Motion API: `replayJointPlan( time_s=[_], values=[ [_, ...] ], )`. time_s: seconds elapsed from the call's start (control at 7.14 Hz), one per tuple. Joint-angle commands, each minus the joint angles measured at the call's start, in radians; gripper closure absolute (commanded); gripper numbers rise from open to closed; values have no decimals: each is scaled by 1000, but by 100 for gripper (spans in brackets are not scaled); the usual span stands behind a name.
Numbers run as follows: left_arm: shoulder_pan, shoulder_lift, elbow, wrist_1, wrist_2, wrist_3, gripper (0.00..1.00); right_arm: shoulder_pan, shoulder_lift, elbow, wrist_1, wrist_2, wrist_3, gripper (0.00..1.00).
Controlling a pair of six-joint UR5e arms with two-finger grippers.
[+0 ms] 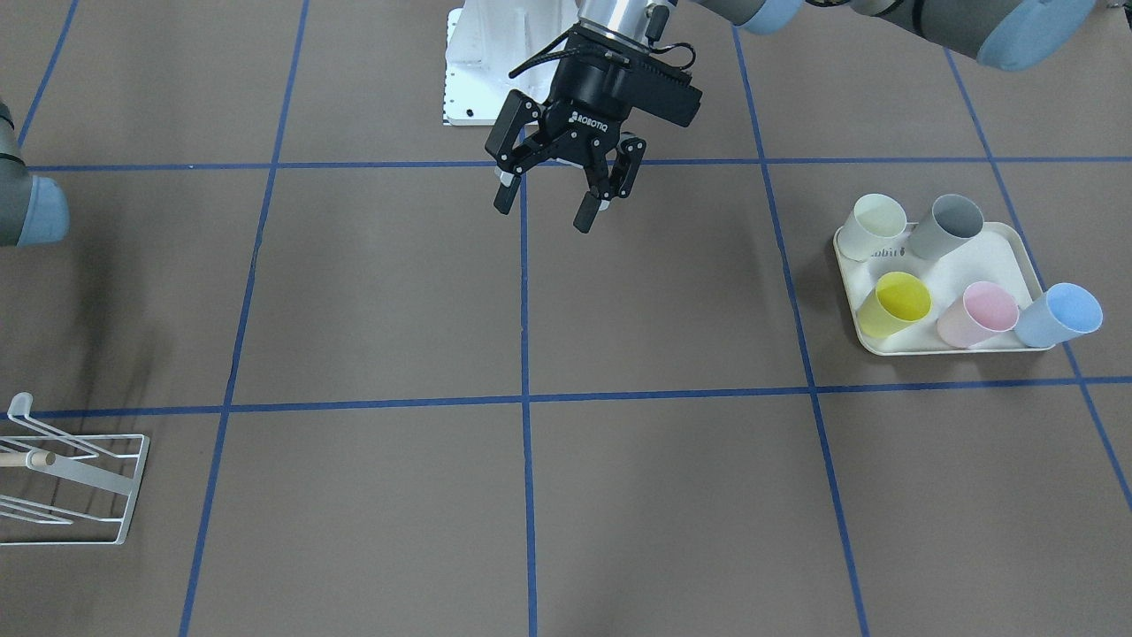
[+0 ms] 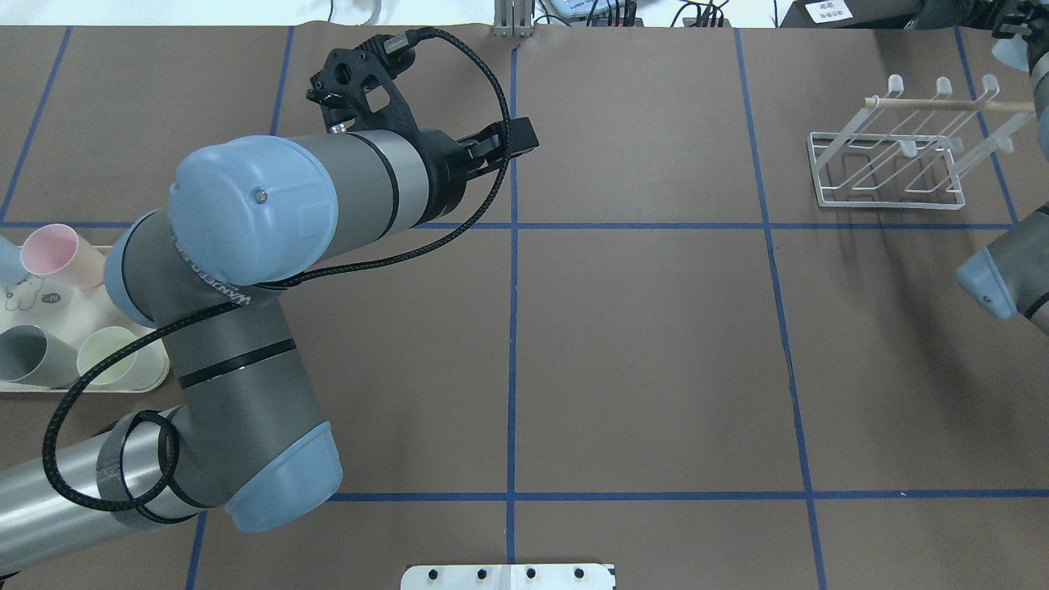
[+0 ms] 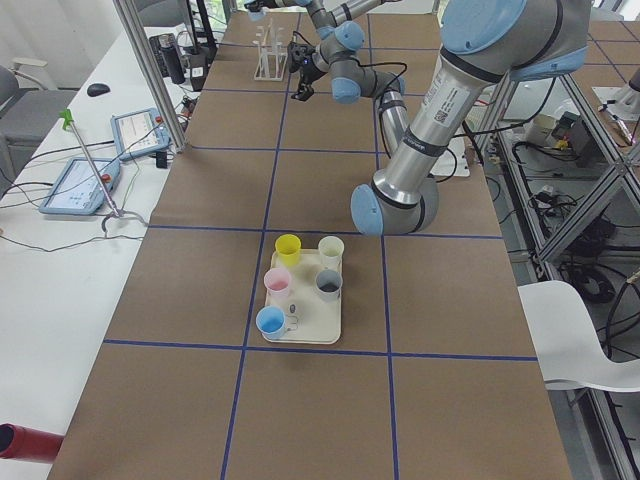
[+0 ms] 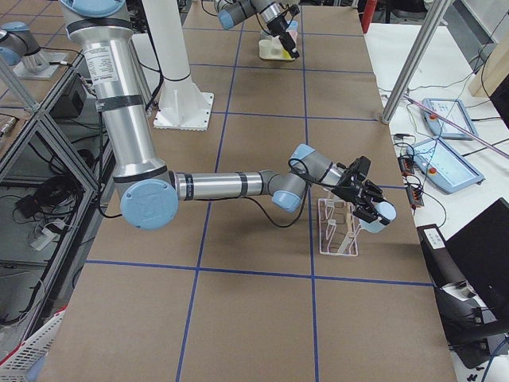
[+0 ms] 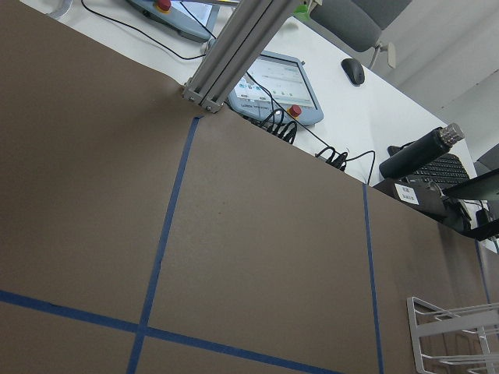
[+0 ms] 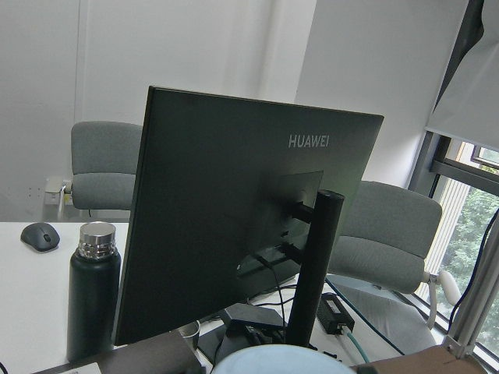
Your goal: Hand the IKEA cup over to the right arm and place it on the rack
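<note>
The IKEA cup (image 4: 382,216) is pale blue and sits at the tips of my right gripper (image 4: 364,199), just above the prongs of the white wire rack (image 4: 338,231). That gripper is shut on it. The cup's rim (image 6: 265,363) fills the bottom edge of the right wrist view. In the overhead view the rack (image 2: 889,204) stands at the far right with a wooden stick across its prongs. My left gripper (image 1: 545,209) hangs open and empty over the middle of the table, far from the rack (image 1: 133,487).
A cream tray (image 1: 982,257) on my left side holds white (image 1: 871,226), grey (image 1: 946,226), yellow (image 1: 895,303), pink (image 1: 977,314) and blue (image 1: 1059,315) cups standing upright. Blue tape lines cross the brown table. A monitor (image 6: 234,210) and a bottle (image 6: 93,296) stand beyond the table's edge.
</note>
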Motion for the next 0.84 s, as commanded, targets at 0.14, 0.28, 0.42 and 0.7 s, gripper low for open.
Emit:
replayJointPlan(
  time_s=[0.14,0.28,0.42,0.7],
  values=[
    [-1,1,2,0,0,0,0,-17,5,-28,0,4,2,100],
    [-1,1,2,0,0,0,0,-22,5,-39,0,6,2,100],
    [-1,1,3,0,0,0,0,-26,3,-43,2,4,1,100],
    [1,1,6,-5,0,0,0,-34,5,-56,0,7,1,100]
  ],
)
